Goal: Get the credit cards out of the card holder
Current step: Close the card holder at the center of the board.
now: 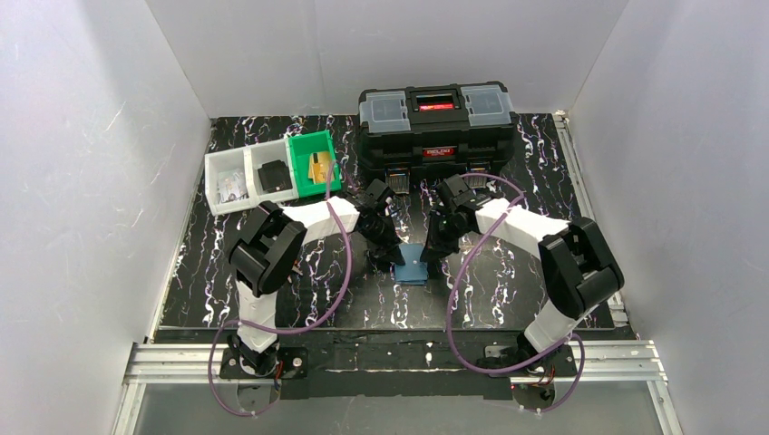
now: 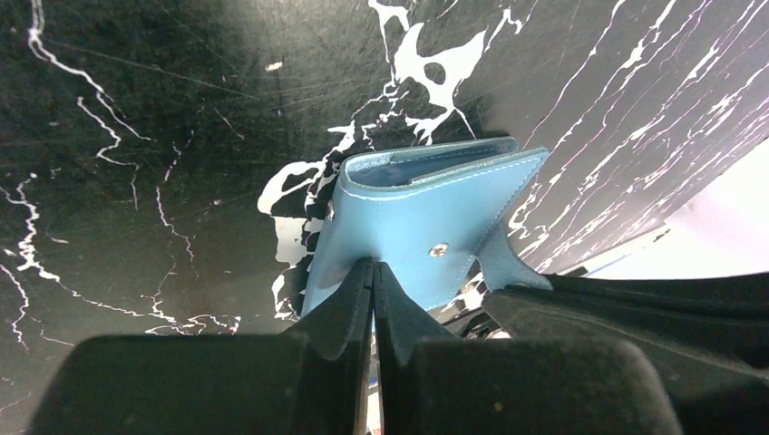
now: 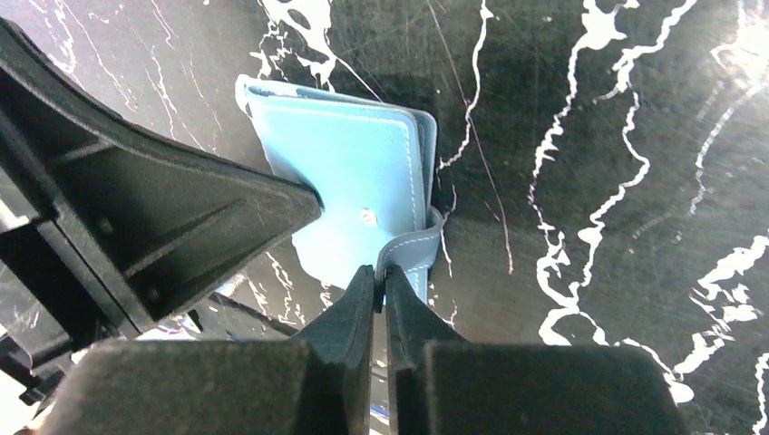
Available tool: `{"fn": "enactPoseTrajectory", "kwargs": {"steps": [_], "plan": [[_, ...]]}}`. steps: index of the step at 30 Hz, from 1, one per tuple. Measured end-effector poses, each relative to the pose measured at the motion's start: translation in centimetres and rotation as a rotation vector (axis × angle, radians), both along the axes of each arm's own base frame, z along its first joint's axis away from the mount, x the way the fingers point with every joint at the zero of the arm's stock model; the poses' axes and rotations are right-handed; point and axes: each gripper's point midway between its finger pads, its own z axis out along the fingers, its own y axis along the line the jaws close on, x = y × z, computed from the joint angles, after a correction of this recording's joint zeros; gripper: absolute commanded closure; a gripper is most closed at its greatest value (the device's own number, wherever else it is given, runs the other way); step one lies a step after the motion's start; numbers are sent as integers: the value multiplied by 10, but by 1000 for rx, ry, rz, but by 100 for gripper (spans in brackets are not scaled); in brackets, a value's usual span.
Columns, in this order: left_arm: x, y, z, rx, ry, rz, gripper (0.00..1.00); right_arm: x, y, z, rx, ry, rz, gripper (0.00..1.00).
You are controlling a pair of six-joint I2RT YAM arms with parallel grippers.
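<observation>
The card holder [image 1: 413, 265] [image 2: 417, 217] [image 3: 354, 172], a folded blue wallet with a metal snap, lies on the black marbled table between the two arms. My right gripper [image 1: 428, 258] [image 3: 381, 269] is shut on the wallet's strap tab [image 3: 413, 249] [image 2: 503, 263], which curls up off the wallet's edge. My left gripper [image 1: 396, 254] [image 2: 374, 265] is shut, its tips pressed together against the wallet's top face with nothing showing between them. No credit cards show at the wallet; its inner pockets are hidden.
A big black toolbox [image 1: 437, 122] stands at the back. To its left are a green bin [image 1: 308, 140] holding a flat tan item and a white two-part bin [image 1: 222, 163] with a dark item. White walls enclose the table.
</observation>
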Motion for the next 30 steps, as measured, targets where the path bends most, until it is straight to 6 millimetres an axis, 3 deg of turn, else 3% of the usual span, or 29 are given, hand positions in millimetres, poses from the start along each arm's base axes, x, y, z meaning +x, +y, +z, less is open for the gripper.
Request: {"fn": "enactPoseTrajectory", "kwargs": {"steps": [6, 18, 25, 30], "plan": [[0, 0, -1, 1, -3, -13, 100, 2, 10, -15, 27, 46, -2, 99], [-3, 7, 0, 26, -42, -88, 100, 5, 23, -21, 91, 125, -48, 67], [-6, 14, 2, 68, -59, -125, 100, 7, 31, -19, 121, 123, -54, 64], [-6, 25, 11, 120, -87, -151, 100, 7, 32, -18, 124, 128, -62, 55]]}}
